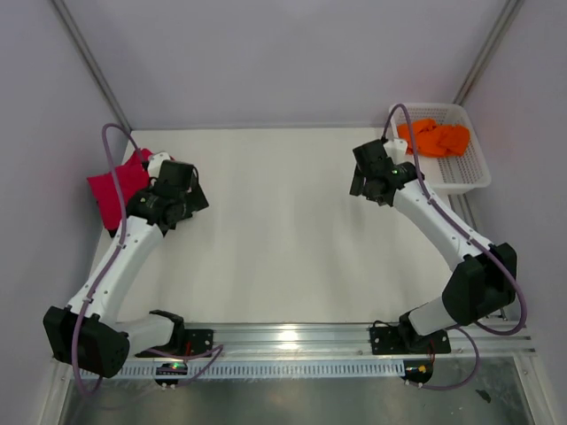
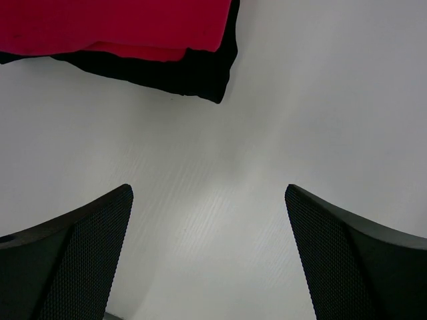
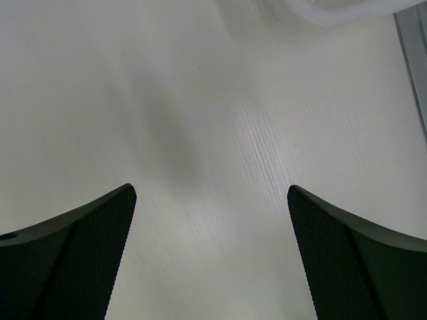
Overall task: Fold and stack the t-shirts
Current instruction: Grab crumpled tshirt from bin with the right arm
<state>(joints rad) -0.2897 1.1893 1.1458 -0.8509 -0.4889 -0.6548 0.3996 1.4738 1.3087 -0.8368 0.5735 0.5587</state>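
Observation:
A folded magenta-pink t-shirt (image 1: 120, 188) lies at the table's far left on top of a black t-shirt (image 2: 180, 73); the pink one (image 2: 120, 23) also fills the top of the left wrist view. A crumpled orange t-shirt (image 1: 434, 138) lies in the white mesh basket (image 1: 461, 177) at the far right. My left gripper (image 1: 182, 190) is open and empty just right of the stack. My right gripper (image 1: 370, 181) is open and empty, over bare table just left of the basket. In both wrist views the jaws stand wide apart with only table between them.
The basket's rim (image 3: 333, 10) shows at the top of the right wrist view. The white table (image 1: 283, 230) spreads between the two arms. Grey walls close the left, far and right sides. A metal rail (image 1: 292, 341) runs along the near edge.

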